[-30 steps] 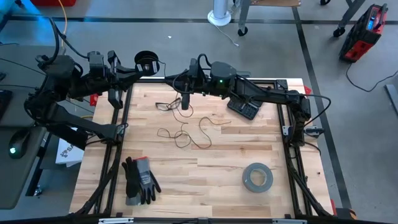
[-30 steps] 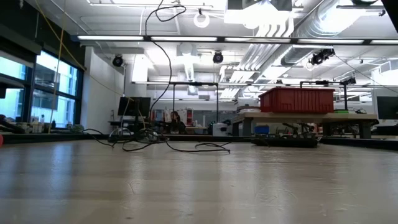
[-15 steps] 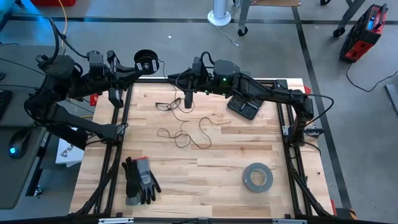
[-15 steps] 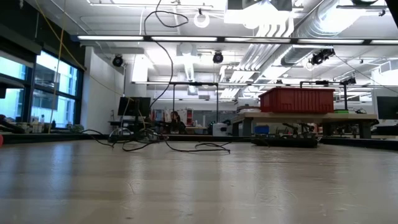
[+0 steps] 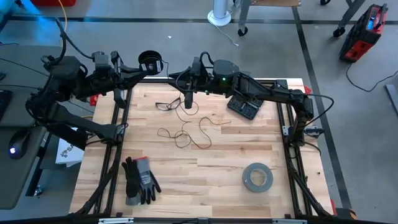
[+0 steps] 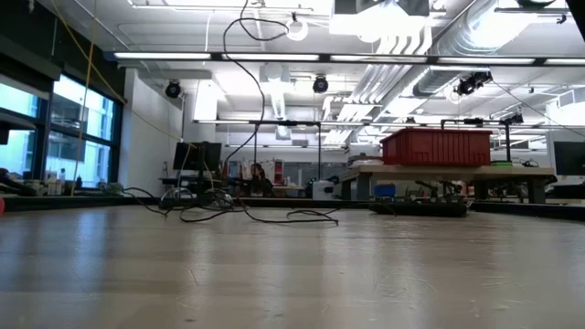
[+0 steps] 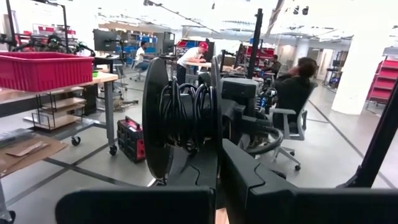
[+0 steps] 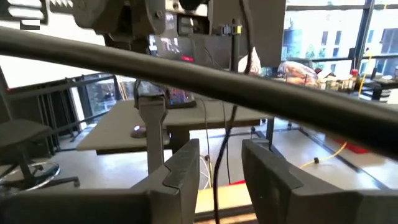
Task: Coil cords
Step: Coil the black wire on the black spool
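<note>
— Since a second ago the spool (image 5: 150,61) has shifted a little towards the right arm, carried by the left gripper (image 5: 138,64). In the low view the hanging cord's upper loop has also changed shape. Does that match what you see?

— Yes. The right gripper's (image 5: 188,102) fingers look further apart too.

— Start at the near edge of the table (image 5: 236,149).

— A pair of dark gloves (image 5: 140,179) lies at the near left and a grey tape roll (image 5: 257,177) at the near right. Both are well apart from the cord (image 5: 186,134).

— And the cord itself?

— It is very thin, dark and wire-like. It lies in loose, open squiggles across the middle of the boards, with a smaller tangle further back. From the low view it sits as a flat scribble (image 6: 219,212) on the wood, and one strand climbs steeply out of the top of the picture.

— Where is the right gripper?

— Above the far part of the table, over that smaller tangle. In its wrist view the fingers (image 8: 180,174) stand spread, and the cord runs through the gap between them without being pinched.

— And furthest back?

— The left gripper is past the table's far edge, pressed together on the spool. The spool (image 7: 180,118) is small, round and black, with wide flanges, and several dark turns of cord are already wound on its core.
</note>
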Controlling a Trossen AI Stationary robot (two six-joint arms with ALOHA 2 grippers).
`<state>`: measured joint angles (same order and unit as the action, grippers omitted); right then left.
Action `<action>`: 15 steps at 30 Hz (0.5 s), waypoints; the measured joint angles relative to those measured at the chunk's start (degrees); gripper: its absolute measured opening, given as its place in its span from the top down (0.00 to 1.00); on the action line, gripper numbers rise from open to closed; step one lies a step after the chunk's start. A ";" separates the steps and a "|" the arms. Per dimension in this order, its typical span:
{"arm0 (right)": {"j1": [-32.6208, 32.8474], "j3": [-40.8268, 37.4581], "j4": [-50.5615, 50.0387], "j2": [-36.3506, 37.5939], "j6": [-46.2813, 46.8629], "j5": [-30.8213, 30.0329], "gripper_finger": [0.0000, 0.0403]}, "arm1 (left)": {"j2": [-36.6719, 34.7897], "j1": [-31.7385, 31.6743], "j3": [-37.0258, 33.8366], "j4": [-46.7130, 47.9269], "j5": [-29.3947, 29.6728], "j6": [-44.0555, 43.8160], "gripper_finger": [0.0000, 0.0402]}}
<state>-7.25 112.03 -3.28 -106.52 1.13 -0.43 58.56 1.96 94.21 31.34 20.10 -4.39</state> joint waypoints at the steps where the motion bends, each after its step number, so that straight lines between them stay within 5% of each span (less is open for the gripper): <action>1: 0.00 0.00 -0.46 0.00 -0.04 0.00 0.72 | 0.10 0.00 0.00 -0.01 0.00 -0.01 1.00; 15: 0.00 0.00 -0.66 -0.02 -1.61 0.00 0.78 | 0.11 0.01 0.00 0.05 0.00 0.08 1.00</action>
<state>-7.25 112.03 -3.95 -106.54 -0.48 -0.43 58.66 1.97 94.21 31.39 20.10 -4.32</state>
